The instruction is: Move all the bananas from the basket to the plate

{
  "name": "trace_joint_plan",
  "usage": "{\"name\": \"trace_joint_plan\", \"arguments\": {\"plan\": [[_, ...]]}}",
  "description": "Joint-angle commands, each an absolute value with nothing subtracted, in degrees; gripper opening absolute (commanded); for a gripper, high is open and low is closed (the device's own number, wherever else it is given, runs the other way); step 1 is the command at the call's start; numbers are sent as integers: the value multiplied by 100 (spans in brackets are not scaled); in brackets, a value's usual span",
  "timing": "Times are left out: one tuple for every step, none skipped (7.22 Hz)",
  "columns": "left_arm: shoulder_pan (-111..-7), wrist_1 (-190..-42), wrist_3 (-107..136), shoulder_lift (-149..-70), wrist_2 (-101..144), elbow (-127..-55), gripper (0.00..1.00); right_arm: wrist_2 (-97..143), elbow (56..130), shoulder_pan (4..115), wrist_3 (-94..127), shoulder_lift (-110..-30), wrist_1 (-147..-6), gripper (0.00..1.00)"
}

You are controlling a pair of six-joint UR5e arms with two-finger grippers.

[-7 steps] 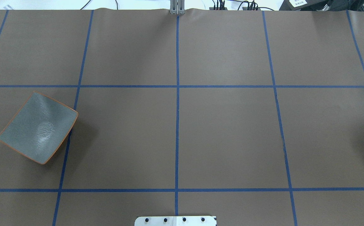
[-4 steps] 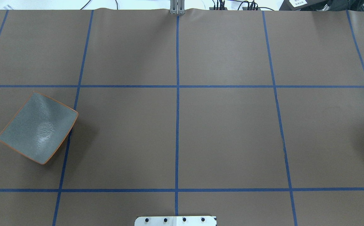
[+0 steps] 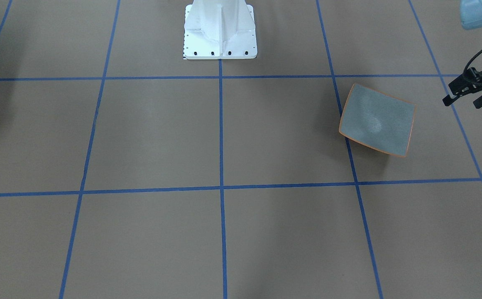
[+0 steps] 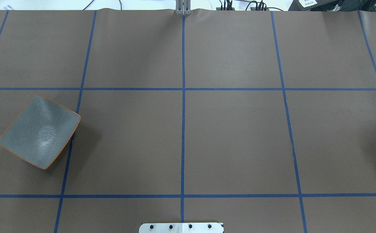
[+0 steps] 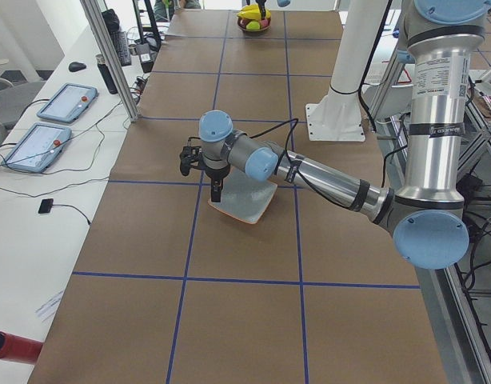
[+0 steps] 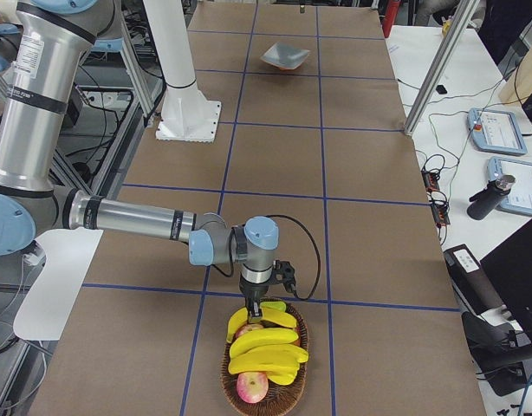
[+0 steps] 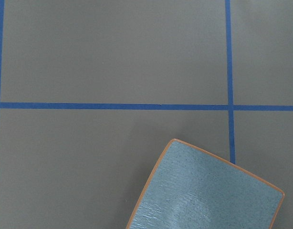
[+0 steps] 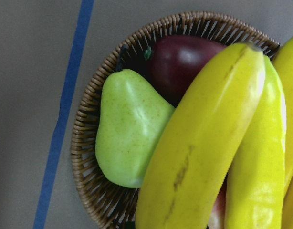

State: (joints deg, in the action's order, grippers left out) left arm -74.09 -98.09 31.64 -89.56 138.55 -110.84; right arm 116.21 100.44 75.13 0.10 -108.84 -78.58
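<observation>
The bananas [image 6: 268,347] are lying heaped in the basket [image 6: 225,371], at the end of the worktop [image 4: 233,136] on the robot's right. None is lying on the plate [image 4: 39,131] yet. They are lying crosswise in the basket. In the right wrist view the top one is running slantwise from lower left to upper right, and it is covering part of a green pear [image 8: 125,129] and a dark red fruit [image 8: 180,62].

The right claw [image 6: 254,310] is pointing down at a slant over the heap's edge that is facing the middle of the worktop, at the topmost banana. I cannot tell if it is touching, nor if it is released or clenched.

So you are dealing with 1 relation: the banana is lying right at this claw, and I am judging that the jaws belong across its narrow width, not along its length.

The plate is sitting well apart, at the opposite end, where the left claw [image 5: 216,190] is hanging over its edge. That claw is released and empty. Of the 2 arms, the right one is clearly the nearer to the fruit.
</observation>
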Motion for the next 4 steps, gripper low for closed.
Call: {"name": "trace_joint_plan", "arguments": {"plan": [[-7409,-9809,3182,-8982,13860,-11048,100,11637,10780,7523,9,-10986,-8442,0],[-7409,-9809,3182,-9017,13869,-11039,100,11689,11063,7515,70,-10891,-8690,0],[-7383,-9800,3190,-9078,13878,-11004,100,12072,11057,7515,131,-10629,-8701,0],[-7383,-9782,3373,-9349,13895,-10908,100,12424,11039,7515,236,-10356,-8692,0]]}}
